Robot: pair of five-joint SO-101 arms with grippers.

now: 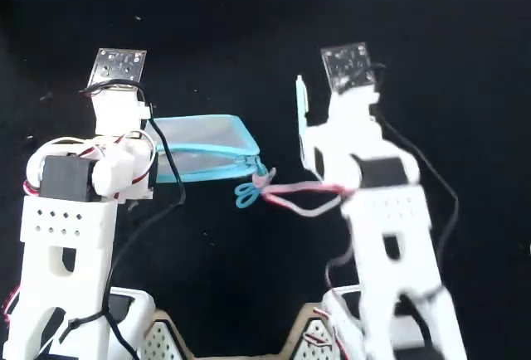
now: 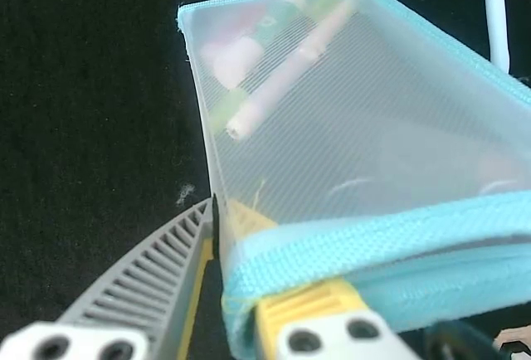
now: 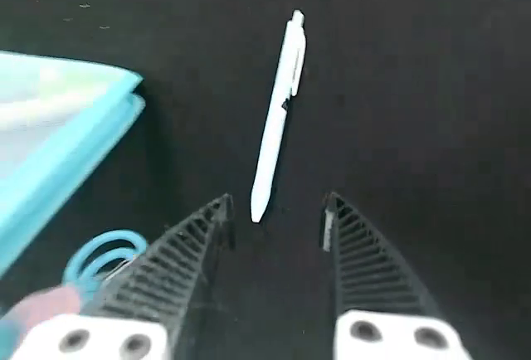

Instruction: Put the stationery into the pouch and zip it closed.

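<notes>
While the left gripper (image 2: 224,211) pinches the pouch (image 2: 357,128), the right gripper (image 3: 277,204) hangs spread above the pen (image 3: 278,115), which might roll off if one finger touches first.

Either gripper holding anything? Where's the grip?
Left gripper clamps the pouch at a corner of its teal edge. Right gripper is open, holding nothing.

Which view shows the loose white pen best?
Right wrist view: the pen lies whole on the table, ahead of the right gripper, fingers open. The high view shows it beside the right arm; the left wrist view catches one end past the pouch.
</notes>
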